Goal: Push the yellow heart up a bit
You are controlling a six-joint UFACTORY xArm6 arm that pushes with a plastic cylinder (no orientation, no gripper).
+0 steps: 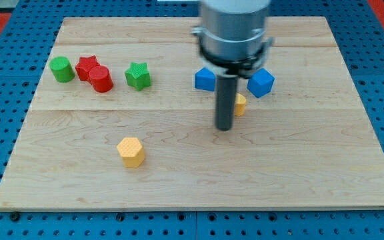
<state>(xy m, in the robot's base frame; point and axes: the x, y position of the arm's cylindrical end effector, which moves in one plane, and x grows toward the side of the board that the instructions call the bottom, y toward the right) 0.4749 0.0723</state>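
The yellow heart [240,104], small, rigid and likely light enough to skid across the bench [179,167], peeks out right of my tip [225,128]; no pincer exists, so push its lower edge.

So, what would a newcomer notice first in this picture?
First the big grey arm at the view's top centre, with my tip just below-left of the half-hidden yellow heart. Then the two blue blocks flanking the rod, and the red-and-green cluster at upper left.
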